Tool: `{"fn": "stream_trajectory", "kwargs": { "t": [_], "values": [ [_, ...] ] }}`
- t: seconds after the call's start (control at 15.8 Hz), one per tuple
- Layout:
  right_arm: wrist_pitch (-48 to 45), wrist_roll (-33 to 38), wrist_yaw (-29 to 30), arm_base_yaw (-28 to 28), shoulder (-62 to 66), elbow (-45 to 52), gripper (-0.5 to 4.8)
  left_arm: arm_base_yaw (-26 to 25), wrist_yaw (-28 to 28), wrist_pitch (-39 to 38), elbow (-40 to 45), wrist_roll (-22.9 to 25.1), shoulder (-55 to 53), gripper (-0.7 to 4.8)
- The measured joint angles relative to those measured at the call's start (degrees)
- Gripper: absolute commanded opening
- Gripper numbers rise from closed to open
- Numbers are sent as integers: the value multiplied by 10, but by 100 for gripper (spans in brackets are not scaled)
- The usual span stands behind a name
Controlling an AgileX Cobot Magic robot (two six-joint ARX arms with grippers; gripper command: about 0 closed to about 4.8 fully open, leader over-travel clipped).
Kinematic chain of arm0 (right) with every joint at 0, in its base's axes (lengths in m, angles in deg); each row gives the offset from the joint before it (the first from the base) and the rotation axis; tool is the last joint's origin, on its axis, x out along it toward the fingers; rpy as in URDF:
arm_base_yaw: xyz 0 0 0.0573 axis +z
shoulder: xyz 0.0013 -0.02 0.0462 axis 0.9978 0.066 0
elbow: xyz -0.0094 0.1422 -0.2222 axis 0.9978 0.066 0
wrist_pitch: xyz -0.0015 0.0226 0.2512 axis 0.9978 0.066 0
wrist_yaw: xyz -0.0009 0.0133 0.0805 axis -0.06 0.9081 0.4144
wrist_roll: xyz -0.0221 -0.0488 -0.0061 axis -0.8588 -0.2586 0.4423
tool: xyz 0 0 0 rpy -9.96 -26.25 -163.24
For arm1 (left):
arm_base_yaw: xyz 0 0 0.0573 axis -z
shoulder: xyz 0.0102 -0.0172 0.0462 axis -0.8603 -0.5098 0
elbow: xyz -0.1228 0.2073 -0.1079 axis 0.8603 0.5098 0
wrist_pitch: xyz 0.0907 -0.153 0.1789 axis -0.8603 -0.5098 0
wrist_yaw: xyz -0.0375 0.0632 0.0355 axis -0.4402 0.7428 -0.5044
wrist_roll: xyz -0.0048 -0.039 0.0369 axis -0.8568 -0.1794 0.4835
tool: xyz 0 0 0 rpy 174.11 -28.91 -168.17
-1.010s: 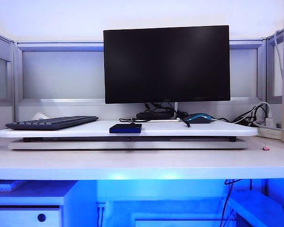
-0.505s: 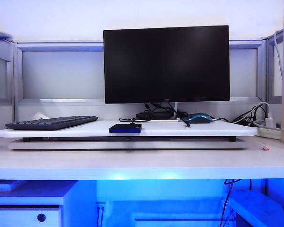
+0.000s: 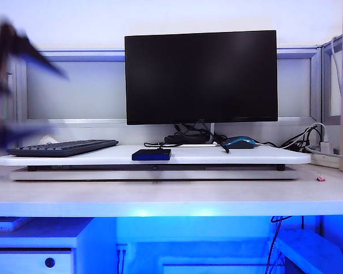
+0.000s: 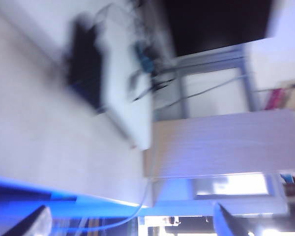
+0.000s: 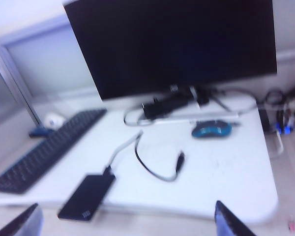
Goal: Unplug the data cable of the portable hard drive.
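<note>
We see the portable hard drive (image 5: 87, 197) near the white table's (image 5: 221, 182) front edge, data cable (image 5: 155, 169) looping behind it toward the monitor (image 3: 200, 77). Left tool (image 4: 130, 223) and right tool (image 5: 128, 223) both gape wide, holding nothing, above the table.

The portable hard drive (image 5: 87, 196) is a small flat rectangular box with a smooth dark blue-black casing. It lies flat near the front edge of the white raised board on the counter, its far short end facing the back. In the exterior view it (image 3: 151, 154) shows as a low dark slab at the board's front edge. The data cable (image 5: 155, 164), a thin black cord, is plugged into that far end; it runs away from the drive, then loops back, ending in a small free black plug lying on the board.
</note>
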Motion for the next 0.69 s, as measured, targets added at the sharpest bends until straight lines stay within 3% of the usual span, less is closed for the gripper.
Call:
{"fn": "stream_trajectory", "kwargs": {
  "t": [0.19,0.38,0.69],
  "values": [
    [-7,0,3,1,22,0,479,13,-27,61,-46,-30,-128,479],
    [-22,0,4,0,28,0,479,14,-44,89,-95,-54,-189,479],
    [-72,-8,0,1,78,0,479,17,-50,38,-205,-34,-246,479]
  ]
}}
